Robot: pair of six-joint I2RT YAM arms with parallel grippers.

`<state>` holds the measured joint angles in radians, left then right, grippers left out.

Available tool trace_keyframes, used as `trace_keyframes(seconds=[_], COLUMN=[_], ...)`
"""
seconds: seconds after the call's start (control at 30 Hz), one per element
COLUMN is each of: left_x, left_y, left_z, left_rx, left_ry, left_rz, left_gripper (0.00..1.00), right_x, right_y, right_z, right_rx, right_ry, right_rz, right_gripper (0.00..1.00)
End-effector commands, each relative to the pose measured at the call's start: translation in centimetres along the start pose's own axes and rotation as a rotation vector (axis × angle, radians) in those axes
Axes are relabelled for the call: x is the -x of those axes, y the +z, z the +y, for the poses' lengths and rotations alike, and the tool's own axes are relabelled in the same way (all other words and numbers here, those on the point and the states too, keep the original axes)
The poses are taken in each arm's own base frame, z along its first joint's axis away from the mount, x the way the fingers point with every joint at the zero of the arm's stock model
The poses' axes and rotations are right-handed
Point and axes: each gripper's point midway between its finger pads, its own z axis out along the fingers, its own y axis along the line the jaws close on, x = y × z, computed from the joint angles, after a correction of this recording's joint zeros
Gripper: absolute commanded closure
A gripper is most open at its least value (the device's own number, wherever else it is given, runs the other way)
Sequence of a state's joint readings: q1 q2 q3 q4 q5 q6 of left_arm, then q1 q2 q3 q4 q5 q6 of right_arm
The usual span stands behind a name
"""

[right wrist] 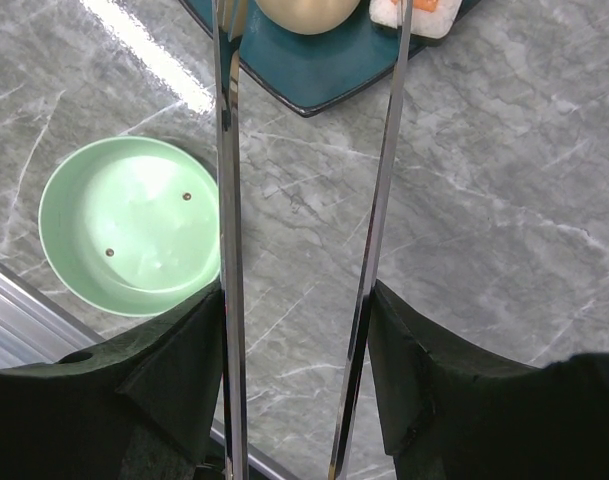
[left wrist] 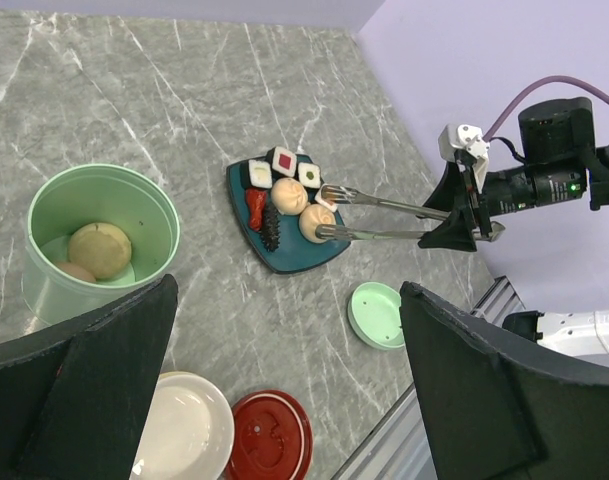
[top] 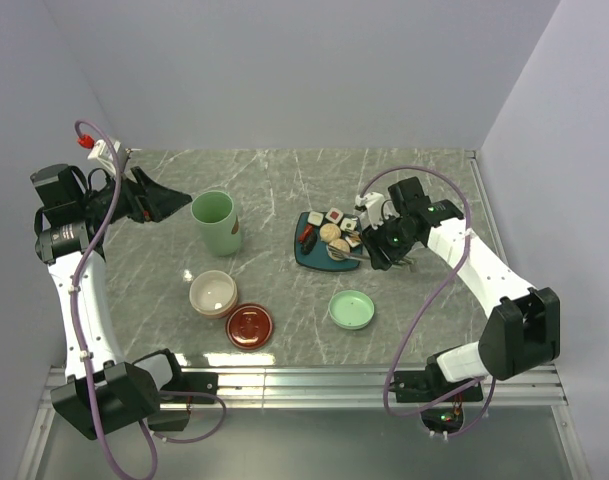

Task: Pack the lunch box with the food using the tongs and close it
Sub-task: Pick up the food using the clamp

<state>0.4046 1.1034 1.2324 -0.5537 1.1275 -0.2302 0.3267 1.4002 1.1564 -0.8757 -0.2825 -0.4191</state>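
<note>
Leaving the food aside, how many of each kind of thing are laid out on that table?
Pot: 1
Bowl: 1
Lids: 2, a green lid and a red lid
Plate: 1
Tongs: 1
Total: 6

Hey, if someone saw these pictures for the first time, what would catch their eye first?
The silver tongs, clamped in the right gripper, reach over the dark plate of bite-size food right of centre. Left of it stands the open green pot with a beige ball inside, and its green lid lies nearer the front.
</note>
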Motion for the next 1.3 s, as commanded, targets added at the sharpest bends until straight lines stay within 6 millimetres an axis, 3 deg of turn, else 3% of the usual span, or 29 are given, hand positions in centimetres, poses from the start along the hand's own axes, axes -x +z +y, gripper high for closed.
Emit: trace_keyframes(seconds=[0.0, 0.7, 1.27], left_x=[0.2, 0.1, 0.1], left_y=[-0.2, 0.1, 0.2], left_z=[-0.1, 0.4, 0.7], left_rx=[0.0, -0.001, 0.005], left_ry=[0.041, 0.027, 0.022], left_rz=[-0.007, -0.007, -0.004], left_gripper=[0.01, 0.01, 0.01], right_x=[0.4, -0.5, -0.2], right_y=[0.0, 0.2, 1.9], right_z=[0.3, 1.4, 1.7], right_rx=[0.021, 0.062, 0.083], right_ry=[-0.022, -0.061, -0.072], right_rz=[-0.024, 0.005, 0.038], right_gripper=[0.39, 0.41, 0.41])
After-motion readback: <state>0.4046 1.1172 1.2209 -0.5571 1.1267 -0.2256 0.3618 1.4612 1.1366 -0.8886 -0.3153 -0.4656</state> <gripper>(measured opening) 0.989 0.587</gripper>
